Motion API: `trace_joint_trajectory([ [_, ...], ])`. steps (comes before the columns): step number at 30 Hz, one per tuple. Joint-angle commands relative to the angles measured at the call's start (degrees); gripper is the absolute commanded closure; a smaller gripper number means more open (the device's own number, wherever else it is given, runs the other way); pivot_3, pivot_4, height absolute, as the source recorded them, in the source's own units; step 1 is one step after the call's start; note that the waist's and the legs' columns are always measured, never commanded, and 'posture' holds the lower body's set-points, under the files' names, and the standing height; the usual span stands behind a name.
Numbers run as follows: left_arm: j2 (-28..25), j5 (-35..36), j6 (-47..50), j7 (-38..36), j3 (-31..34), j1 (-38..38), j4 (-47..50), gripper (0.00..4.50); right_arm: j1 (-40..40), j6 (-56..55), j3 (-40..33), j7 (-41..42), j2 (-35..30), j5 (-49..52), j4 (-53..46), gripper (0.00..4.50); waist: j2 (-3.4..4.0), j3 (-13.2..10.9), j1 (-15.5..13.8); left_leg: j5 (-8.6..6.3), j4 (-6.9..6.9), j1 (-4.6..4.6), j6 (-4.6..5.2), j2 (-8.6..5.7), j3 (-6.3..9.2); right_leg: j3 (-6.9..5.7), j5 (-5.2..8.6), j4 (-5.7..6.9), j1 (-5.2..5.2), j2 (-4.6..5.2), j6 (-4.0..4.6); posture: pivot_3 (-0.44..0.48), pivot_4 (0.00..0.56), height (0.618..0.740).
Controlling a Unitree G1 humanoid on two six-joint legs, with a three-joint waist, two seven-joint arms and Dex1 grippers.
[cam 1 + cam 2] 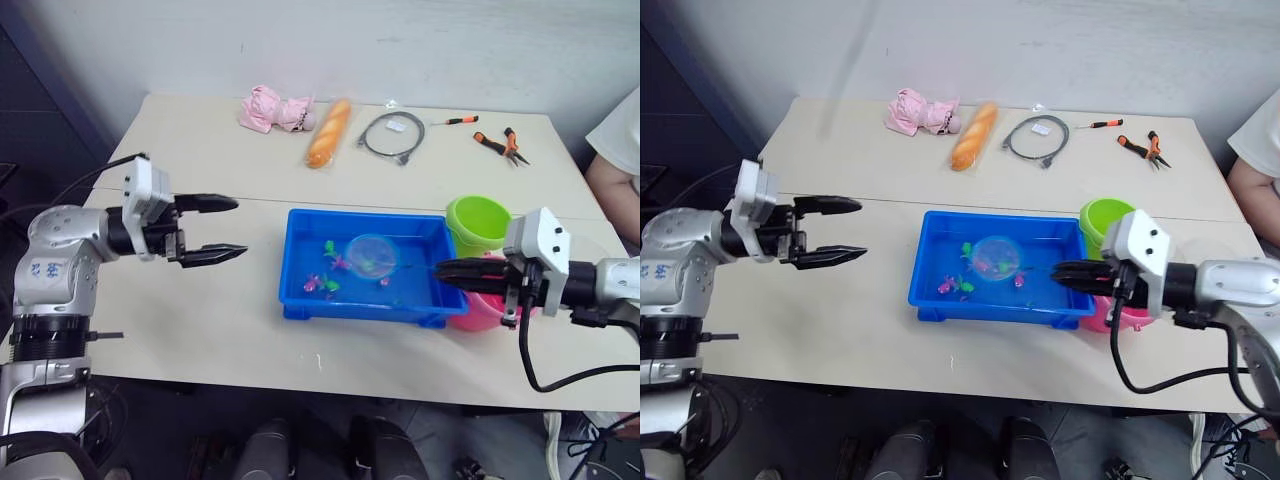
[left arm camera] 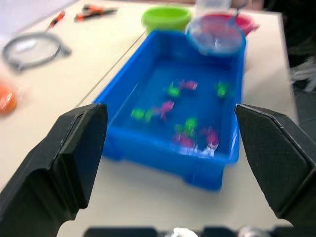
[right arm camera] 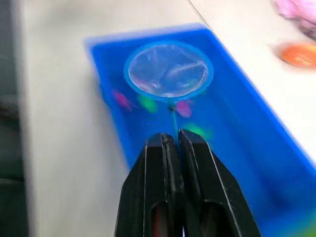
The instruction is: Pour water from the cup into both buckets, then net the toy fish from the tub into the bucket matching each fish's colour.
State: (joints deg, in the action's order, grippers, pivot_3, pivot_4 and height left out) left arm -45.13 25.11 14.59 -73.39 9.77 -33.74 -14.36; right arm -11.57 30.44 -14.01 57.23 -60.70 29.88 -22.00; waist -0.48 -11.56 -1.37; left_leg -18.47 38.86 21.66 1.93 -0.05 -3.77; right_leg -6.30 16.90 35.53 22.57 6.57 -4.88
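The blue tub (image 1: 300, 300) sits mid-table with several pink and green toy fish (image 1: 322, 285) in shallow water. My right gripper (image 1: 445, 270) reaches in from the tub's right end, shut on the net's thin handle. The net's blue hoop (image 1: 371, 255) hangs over the tub's middle, above the fish (image 3: 183, 107). The lime green bucket (image 1: 478, 222) stands at the tub's far right corner. The pink bucket (image 1: 478, 310) is beside it, partly hidden by my right gripper. A faint see-through shape behind my right wrist may be the cup (image 1: 1212, 250). My left gripper (image 1: 225, 228) hovers open and empty, left of the tub.
Along the table's far edge lie a pink plush toy (image 1: 272, 110), a bread roll (image 1: 328, 132), a coiled grey cable (image 1: 392, 135), a small screwdriver (image 1: 455, 120) and orange-handled pliers (image 1: 505, 145). A person's sleeve and arm (image 1: 618, 150) show at the right edge.
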Motion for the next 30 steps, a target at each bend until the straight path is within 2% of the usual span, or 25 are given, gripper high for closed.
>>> trace_joint_trajectory([
  [1,-0.17,0.76,-1.09,0.97,1.56,2.11,2.90,0.11,-1.26,-5.29,-0.91,-0.85,-2.07,-6.16,3.74,4.50,0.00,0.00,0.05,-0.02,0.00,0.00,-0.01,0.01,0.00,0.01,0.00,-0.01,0.01,0.01,0.00,0.000,0.150,0.740],
  [4,0.45,0.36,-1.55,0.51,-0.05,5.32,5.64,0.11,-2.63,2.17,2.57,-4.95,-5.21,-10.96,3.48,4.50,0.03,-0.01,0.17,-0.04,-0.04,-0.01,-0.05,0.02,0.00,0.03,0.00,0.01,0.03,0.01,0.00,0.000,0.150,0.740],
  [10,4.09,0.27,-1.13,2.65,-2.50,6.59,7.45,0.11,-10.72,-4.05,15.09,-2.36,-4.89,-19.86,5.66,4.50,0.04,-0.02,0.52,-0.04,0.02,-0.01,-0.09,0.06,-0.04,0.06,0.01,-0.10,0.07,0.01,0.01,0.000,0.150,0.740],
  [15,5.10,1.13,0.81,2.90,-3.90,7.01,10.12,0.11,-14.30,-8.21,22.07,0.03,-5.79,-27.10,7.05,4.50,0.04,-0.02,0.72,-0.06,0.00,0.00,-0.12,0.06,-0.06,0.06,0.01,0.00,0.12,0.00,0.01,0.000,0.150,0.740],
  [23,5.51,1.06,1.83,2.97,-4.58,7.39,11.59,0.11,-20.17,-9.54,27.27,4.09,-4.68,-34.14,8.72,4.50,0.05,-0.03,1.15,-0.06,0.04,0.02,-0.11,0.06,-0.08,0.06,0.01,0.00,0.12,0.00,0.01,0.000,0.150,0.740],
  [30,5.55,0.91,1.64,3.25,-4.77,8.00,12.13,0.11,-19.95,-8.37,29.35,6.86,-2.82,-35.69,7.97,4.50,0.05,-0.03,1.35,-0.06,0.04,0.02,-0.11,0.06,-0.07,0.05,0.01,0.03,0.11,0.00,0.01,0.000,0.150,0.740],
])
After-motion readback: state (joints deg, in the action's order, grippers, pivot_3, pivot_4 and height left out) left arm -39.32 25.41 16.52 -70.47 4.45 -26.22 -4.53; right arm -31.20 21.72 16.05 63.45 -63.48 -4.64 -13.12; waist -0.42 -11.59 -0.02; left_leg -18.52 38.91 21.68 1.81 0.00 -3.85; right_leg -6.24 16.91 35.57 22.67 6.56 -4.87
